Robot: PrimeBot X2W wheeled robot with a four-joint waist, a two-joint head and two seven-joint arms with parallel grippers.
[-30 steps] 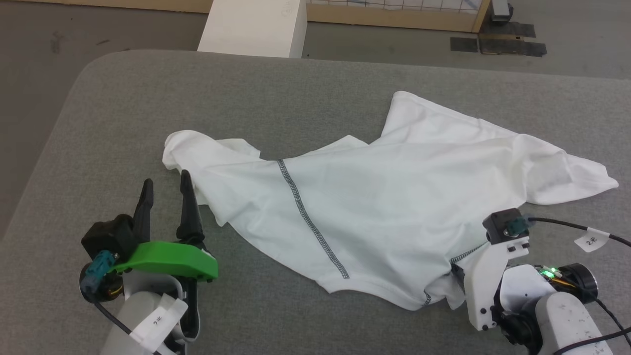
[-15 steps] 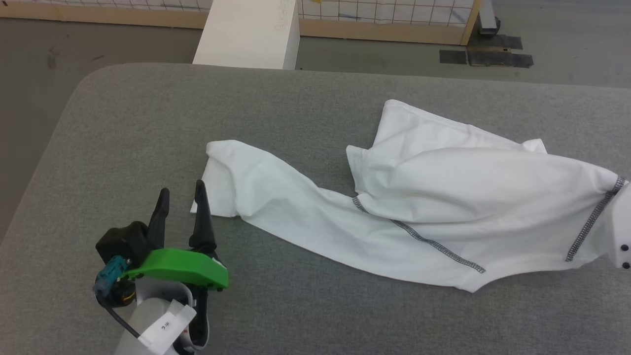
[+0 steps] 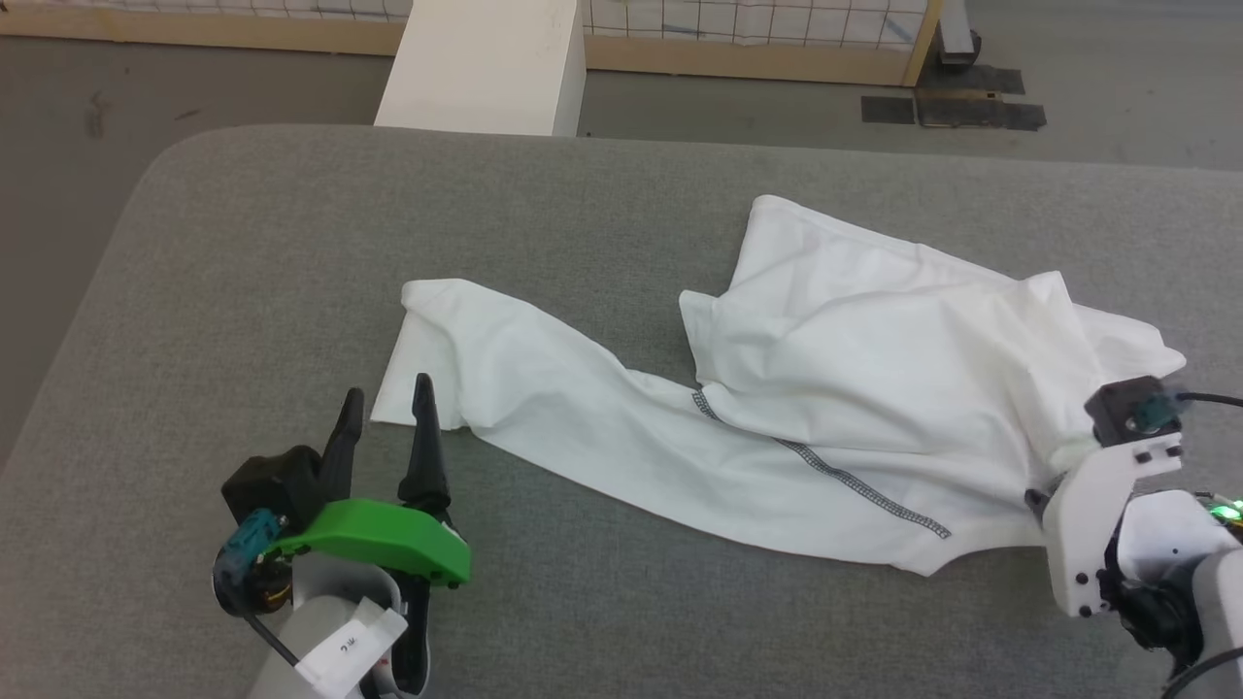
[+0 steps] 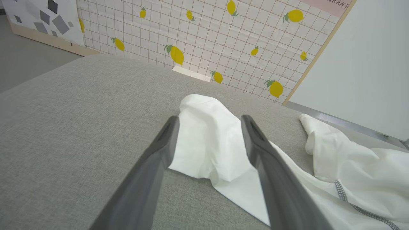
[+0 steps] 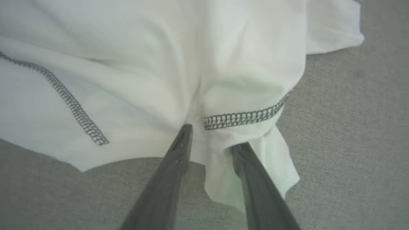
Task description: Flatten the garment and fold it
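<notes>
The left hand [image 3: 386,386] has two long, tapering fingers [image 4: 150,179], matte charcoal grey up close; a bright green curved cover [image 3: 388,529] sits over its base; beside that, a black block [image 3: 277,476] carries a teal connector [image 3: 248,536] trailing a thin black cable [image 3: 254,621]; the pale forearm [image 3: 291,680] wears a white label [image 3: 350,649] with small dark writing on it. The right hand [image 5: 212,135] has the same dark fingers; its mount is a white angular bracket [image 3: 1092,524] dotted with small dark screws [image 3: 1077,580]; on top sits a second black block [image 3: 1122,408] with its own teal plug [image 3: 1156,415] and a black lead [image 3: 1209,398]; a green light [image 3: 1226,510] glows on the wrist.
</notes>
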